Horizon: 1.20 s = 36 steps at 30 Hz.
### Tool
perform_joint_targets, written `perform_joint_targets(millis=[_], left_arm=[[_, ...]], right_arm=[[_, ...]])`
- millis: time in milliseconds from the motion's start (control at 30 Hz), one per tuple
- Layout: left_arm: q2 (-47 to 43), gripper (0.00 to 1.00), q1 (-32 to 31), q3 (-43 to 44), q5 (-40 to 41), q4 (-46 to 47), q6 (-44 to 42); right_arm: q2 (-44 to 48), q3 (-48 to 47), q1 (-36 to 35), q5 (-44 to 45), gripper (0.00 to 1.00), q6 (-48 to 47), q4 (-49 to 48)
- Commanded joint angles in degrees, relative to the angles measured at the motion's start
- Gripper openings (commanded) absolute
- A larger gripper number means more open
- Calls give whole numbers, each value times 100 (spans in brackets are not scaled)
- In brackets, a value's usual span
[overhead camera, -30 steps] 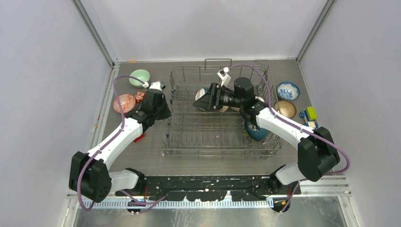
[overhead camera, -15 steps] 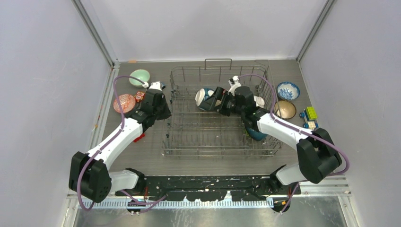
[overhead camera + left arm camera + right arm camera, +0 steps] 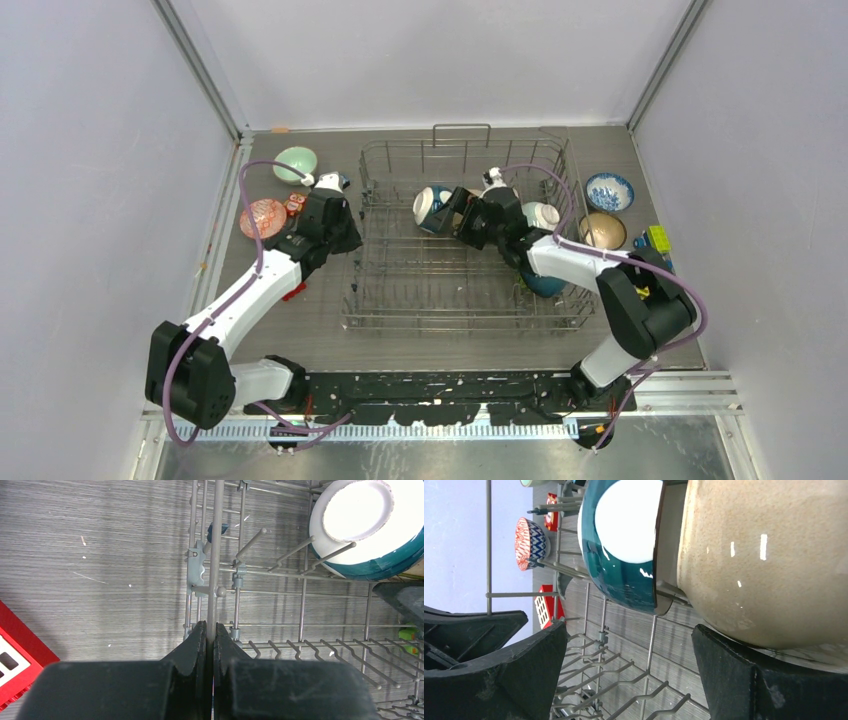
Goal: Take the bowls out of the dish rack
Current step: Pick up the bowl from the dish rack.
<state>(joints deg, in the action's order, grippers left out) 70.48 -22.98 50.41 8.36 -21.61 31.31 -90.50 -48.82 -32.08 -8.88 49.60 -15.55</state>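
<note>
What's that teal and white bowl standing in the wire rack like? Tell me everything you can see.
It looks like glossy glazed ceramic: dark teal sides, round white foot. The teal bowl stands on edge among the upright tines in the far half of the dish rack, foot facing left, mouth toward a speckled beige bowl beside it. The right gripper gapes open nearby, not holding it.
</note>
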Motion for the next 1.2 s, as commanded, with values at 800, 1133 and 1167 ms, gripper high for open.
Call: perform_joint_targets(millis=[800, 1133, 1167], left_arm=[[177, 0, 101, -295, 457, -430, 533], [192, 0, 94, -340, 382, -365, 534], [195, 0, 97, -339, 377, -365, 534]], right_arm=[[-662, -435, 141, -886, 57, -469, -2623], [-1256, -559, 380, -1863, 41, 449, -4039], [-1298, -610, 380, -1954, 41, 507, -4070]])
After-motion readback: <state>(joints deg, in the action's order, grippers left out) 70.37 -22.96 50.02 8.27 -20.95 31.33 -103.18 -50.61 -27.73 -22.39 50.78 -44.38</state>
